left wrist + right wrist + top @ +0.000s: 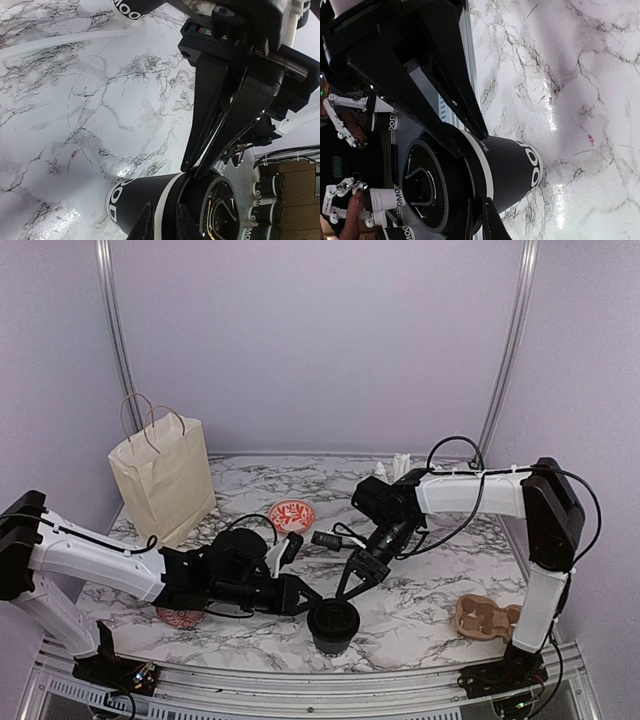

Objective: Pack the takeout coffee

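The takeout coffee, a black paper cup [333,632] with a white rim band, stands near the table's front edge with its black lid [333,617] on top. My left gripper [312,607] reaches it from the left. In the left wrist view the left gripper [164,210] is closed to a narrow gap on the lid's edge [220,210], above the cup wall [135,200]. My right gripper [350,592] comes from behind. In the right wrist view it [479,205] is closed at the back edge of the lid [422,187] on the cup [512,165].
A tan paper bag [162,478] stands at the back left. A red-and-white bowl [291,515] sits mid-table and another [180,618] lies under my left arm. A cardboard cup carrier [487,618] lies at the front right. The table's front edge is just beyond the cup.
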`<state>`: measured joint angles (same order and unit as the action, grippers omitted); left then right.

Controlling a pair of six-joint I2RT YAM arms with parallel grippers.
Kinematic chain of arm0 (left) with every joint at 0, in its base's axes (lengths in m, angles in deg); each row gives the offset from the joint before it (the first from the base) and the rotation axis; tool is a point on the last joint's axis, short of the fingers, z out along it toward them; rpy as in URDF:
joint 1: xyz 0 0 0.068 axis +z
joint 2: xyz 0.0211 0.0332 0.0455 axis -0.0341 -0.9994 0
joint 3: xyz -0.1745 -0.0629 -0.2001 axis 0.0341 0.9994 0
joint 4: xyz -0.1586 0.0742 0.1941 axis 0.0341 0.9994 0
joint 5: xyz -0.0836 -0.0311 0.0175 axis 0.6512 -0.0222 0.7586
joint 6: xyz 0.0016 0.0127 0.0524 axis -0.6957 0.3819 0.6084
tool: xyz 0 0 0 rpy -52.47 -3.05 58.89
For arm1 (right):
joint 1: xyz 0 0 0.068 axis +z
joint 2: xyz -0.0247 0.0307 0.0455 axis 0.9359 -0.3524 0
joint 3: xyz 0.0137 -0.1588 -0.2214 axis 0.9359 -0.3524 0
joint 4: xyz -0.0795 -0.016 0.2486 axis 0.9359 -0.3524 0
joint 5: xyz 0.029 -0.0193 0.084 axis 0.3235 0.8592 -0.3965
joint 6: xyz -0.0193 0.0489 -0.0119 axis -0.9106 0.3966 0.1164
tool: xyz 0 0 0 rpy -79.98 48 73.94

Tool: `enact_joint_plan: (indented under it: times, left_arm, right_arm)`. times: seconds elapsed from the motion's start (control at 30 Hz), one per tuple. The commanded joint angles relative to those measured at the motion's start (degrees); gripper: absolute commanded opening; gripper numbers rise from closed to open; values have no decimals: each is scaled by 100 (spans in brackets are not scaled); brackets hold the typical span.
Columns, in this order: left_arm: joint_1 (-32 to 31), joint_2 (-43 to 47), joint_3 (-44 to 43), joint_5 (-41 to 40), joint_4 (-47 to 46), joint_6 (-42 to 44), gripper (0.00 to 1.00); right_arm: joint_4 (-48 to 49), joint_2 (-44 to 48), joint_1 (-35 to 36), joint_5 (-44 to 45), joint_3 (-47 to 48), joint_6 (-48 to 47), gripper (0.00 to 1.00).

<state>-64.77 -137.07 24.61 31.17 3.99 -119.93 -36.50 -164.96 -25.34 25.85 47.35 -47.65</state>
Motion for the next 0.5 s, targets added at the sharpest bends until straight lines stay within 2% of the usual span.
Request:
enact_joint_plan:
  times: [0.0, 0.2, 0.33, 0.47]
  left_arm:
    - [-113, 173, -85, -698, 1657, 653, 22]
    - [-113, 819, -394, -1222, 1741, 807, 43]
    - [-117, 1061, -310, -1212, 1836, 612, 52]
    - [-133, 1206, -203, -900, 2022, 189, 56]
  right_arm:
    - [416, -38, 128, 979, 158, -297, 13]
    - [321, 480, -91, 709, 249, -396, 23]
    - [282, 725, -124, 639, 139, -458, 26]
    - [269, 865, -130, 626, -17, -502, 28]
